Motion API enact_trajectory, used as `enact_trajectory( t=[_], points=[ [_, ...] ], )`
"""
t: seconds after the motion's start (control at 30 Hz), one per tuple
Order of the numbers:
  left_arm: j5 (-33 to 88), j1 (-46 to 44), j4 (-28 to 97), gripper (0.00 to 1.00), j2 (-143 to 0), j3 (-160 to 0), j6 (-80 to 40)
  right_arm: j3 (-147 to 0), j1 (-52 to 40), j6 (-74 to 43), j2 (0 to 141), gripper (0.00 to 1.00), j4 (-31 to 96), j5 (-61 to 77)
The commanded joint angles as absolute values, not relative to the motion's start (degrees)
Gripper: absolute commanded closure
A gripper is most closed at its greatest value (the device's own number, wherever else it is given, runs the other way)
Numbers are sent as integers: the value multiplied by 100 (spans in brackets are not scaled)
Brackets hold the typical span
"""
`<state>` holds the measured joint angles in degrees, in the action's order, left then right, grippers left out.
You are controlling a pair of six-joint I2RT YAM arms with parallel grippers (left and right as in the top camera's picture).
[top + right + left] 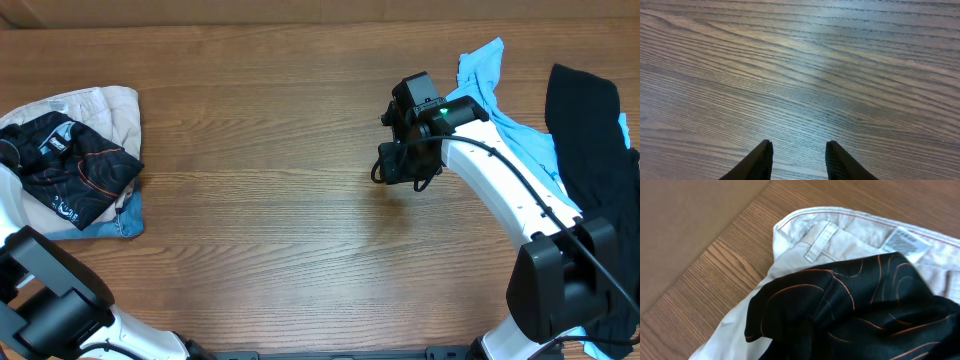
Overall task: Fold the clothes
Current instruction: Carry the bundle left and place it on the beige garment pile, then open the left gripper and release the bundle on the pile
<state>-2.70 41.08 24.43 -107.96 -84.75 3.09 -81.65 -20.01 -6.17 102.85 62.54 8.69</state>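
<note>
nearest the robot, the left arm is seen at the near edge of the table, well to the left of the right gripper. the left arm's own claw is not shown in any view, and no fingers appear in the left wrist view.

the right gripper is held out over the middle of the table on the white right arm. its two dark fingers are parted by a moderate gap, and nothing is gripped. only bare wood grain is seen between and beyond them. the tips do not touch the wood.

far to the left of the right gripper, at about the same depth, the black jersey is found crumpled on top of a small pile at the table's left end. white logos and fine orange lines are seen on it. beneath it a cream garment is spread, with a belt loop and a sewn label shown at its waistband. a blue denim piece is tucked under the pile's near corner. open wood lies between the pile and the right gripper.

close to the right of the right gripper and beyond it, a light blue shirt is sprawled. a plain black garment is laid over that shirt, farther right.
</note>
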Motion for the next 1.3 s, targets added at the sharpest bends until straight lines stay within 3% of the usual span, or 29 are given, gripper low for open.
enact_trajectory(
  t=[0.0,0.17,0.23,0.3,0.37,0.8,1.1,1.27],
  points=[
    [-180,4217,2250,92,-10978,-8604,217,-8263,-2001,-602,10162,62,6233,858],
    [-185,4248,2110,78,-11201,-8604,215,-8263,-2001,-602,10162,62,6233,860],
    [-185,4248,2112,55,-11297,-8604,213,-8263,-2001,-602,10162,62,6228,860],
    [-185,4257,2137,19,-11327,-8604,150,-8263,-2001,-602,10162,62,6228,858],
    [-185,4287,2176,0,-11279,-8637,104,-8263,-2001,-602,10162,61,6228,858],
    [-19,4095,3922,0,-10471,-10471,-67,-8263,-2001,-602,10162,58,6195,860],
    [1380,3310,5089,0,-9988,-10519,-198,-8263,-2001,-633,10162,57,6139,860],
    [1612,2427,5522,0,-9985,-10516,-51,-8350,-1931,-1033,10158,46,5870,864]
  ],
)
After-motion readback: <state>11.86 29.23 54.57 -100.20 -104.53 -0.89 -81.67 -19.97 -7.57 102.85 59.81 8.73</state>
